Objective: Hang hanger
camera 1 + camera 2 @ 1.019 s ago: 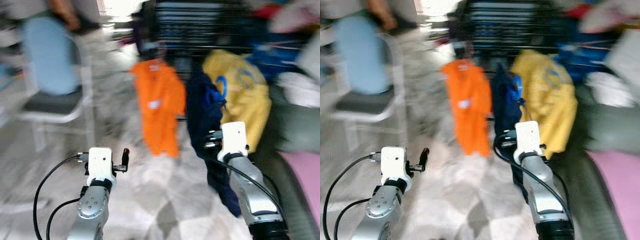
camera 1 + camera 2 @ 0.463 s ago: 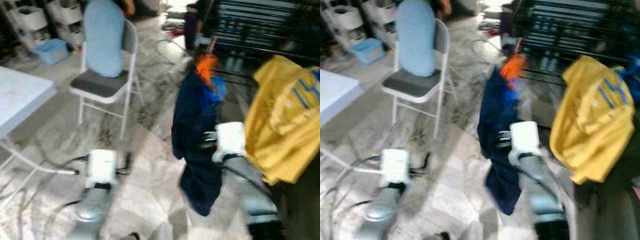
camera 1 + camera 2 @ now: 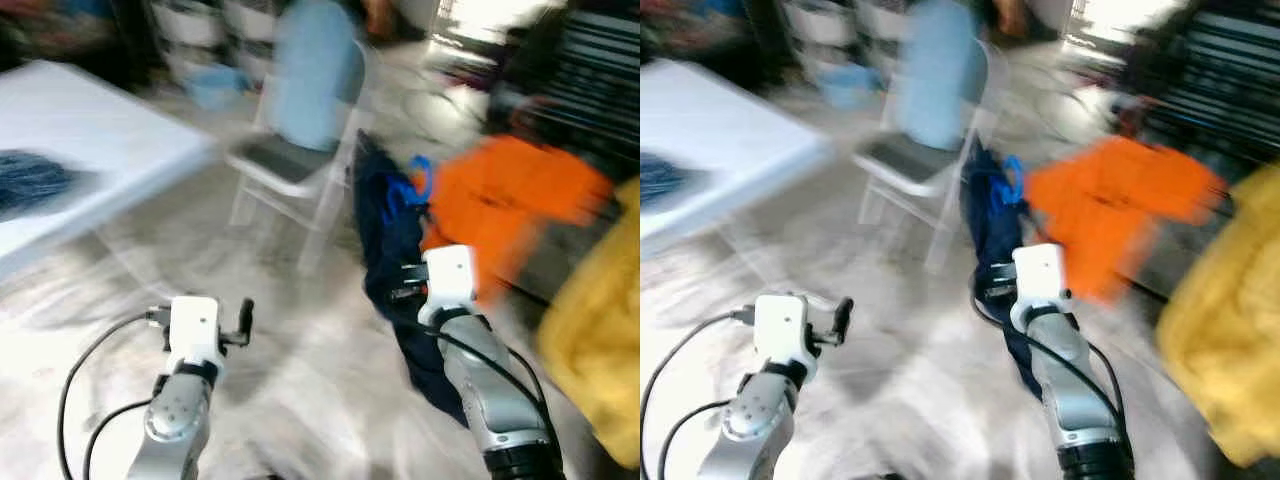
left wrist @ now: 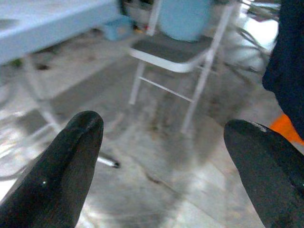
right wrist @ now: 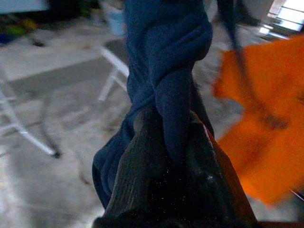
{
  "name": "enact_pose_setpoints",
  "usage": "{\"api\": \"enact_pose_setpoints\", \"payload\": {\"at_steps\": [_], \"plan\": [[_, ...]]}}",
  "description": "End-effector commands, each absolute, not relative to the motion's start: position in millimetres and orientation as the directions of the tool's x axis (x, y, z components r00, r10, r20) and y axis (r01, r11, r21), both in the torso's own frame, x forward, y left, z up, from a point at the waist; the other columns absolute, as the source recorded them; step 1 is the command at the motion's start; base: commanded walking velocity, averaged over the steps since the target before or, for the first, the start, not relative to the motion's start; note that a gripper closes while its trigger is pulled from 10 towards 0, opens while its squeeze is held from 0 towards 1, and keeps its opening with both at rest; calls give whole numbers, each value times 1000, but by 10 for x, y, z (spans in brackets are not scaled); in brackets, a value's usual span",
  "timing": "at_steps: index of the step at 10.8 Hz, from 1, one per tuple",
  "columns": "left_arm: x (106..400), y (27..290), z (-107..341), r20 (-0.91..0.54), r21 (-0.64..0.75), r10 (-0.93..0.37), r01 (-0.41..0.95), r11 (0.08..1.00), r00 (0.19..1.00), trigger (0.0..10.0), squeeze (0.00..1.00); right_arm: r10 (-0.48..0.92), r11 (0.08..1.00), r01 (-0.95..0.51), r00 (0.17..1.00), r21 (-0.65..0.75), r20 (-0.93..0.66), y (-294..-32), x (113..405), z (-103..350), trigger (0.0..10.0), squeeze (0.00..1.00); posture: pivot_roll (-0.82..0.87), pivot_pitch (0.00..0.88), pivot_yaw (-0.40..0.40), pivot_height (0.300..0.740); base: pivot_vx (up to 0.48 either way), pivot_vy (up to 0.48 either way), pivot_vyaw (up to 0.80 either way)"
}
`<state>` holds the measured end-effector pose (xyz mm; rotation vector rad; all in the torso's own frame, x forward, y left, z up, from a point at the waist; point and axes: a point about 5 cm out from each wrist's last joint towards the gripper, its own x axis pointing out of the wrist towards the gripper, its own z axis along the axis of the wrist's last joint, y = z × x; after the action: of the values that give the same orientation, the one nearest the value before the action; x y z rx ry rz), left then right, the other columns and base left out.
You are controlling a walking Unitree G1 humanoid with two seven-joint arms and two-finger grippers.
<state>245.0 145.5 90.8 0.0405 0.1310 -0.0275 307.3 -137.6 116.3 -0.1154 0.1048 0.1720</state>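
In the head views the whole scene has swung since half a second ago, which is the camera turning, not the things: the white desk now spreads across the upper left with a blue bundle near its left edge, the folding chair with its pale blue back sits at top centre, and the orange garment now shows broad at the right instead of as a small patch behind the dark cloth. The yellow garment has slid to the lower right edge. All is blurred.

The right hand is raised at centre, pinching a navy garment that hangs in a long, roughly vertical drape, its top with a blue loop near the chair and its tail down toward the floor beside the right forearm. The blue loop is part of a hanger. The left hand is held low at the left over the marbled floor, holding nothing.

In the left wrist view the left hand's fingers stand spread wide, with the chair and floor between them and a navy edge at one side.

In the right wrist view the right hand's fingers are pressed on a twisted fold of the navy garment, the orange garment blurred beside it.
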Motion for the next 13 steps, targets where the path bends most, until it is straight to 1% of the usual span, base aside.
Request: {"api": "enact_pose_setpoints", "payload": {"at_steps": [1,3,4,7,13], "plan": [[2434,1415,896,-137,32,-32,37,999,990,10000,0,162,979,-168,985,-111,-61,-1416,3093,1281,10000,0,-7,73,-13,740,0,0,800],[2434,1407,887,-146,40,-33,40,998,989,10000,0,158,982,-161,987,-99,-43,-1422,3095,1301,10000,0,-6,74,-14,740,0,0,800],[2433,1407,884,-147,34,-34,39,999,989,10000,0,161,982,-165,986,-93,-41,-1417,3095,1307,10000,0,-9,75,-14,740,0,0,406],[2448,1411,884,-151,35,-32,37,999,988,10000,0,166,982,-169,985,-84,-41,-1411,3100,1305,10000,0,-8,75,-12,740,0,0,0],[2450,1384,877,-162,31,-45,50,998,986,10000,0,181,980,-184,982,-77,-45,-1378,3096,1289,10000,0,-8,73,-13,740,-302,0,0]]}}
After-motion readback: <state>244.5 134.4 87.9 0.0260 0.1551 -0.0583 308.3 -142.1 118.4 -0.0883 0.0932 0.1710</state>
